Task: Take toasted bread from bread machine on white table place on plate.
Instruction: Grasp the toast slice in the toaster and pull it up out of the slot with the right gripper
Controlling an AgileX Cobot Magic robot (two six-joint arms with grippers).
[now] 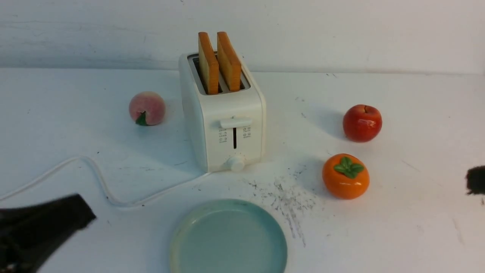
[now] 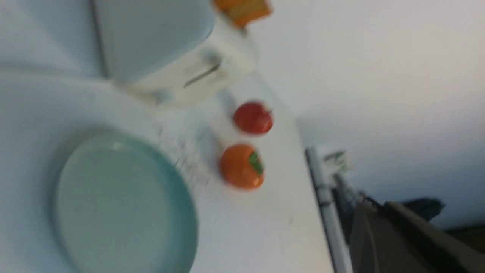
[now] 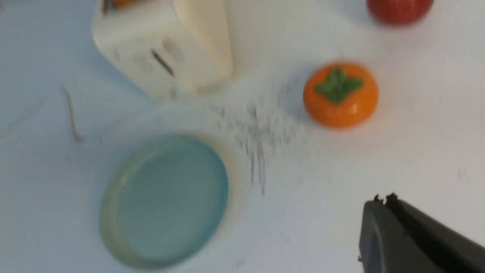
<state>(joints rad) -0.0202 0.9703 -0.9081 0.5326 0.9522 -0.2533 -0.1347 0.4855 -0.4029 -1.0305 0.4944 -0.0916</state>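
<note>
The bread machine [image 1: 231, 121] stands mid-table on the white table [image 1: 398, 227], lever facing me. Two slices of toasted bread [image 1: 208, 64] [image 1: 229, 62] stand upright in its slots, side by side. The plate [image 1: 229, 239] lies empty in front of the machine. My left gripper [image 1: 89, 216] is high at the near left, left of the plate, shut and empty, blurred. My right gripper [image 1: 475, 180] shows only at the right edge, shut and empty. In the right wrist view its closed tips [image 3: 382, 199] hover over bare table beside the plate [image 3: 166, 201].
A peach [image 1: 147, 108] lies left of the machine. A red apple [image 1: 362, 123] and an orange persimmon [image 1: 345, 176] lie to its right. The white cord [image 1: 94, 170] loops across the table from the machine toward the left edge. Dark scuffs mark the table right of the plate.
</note>
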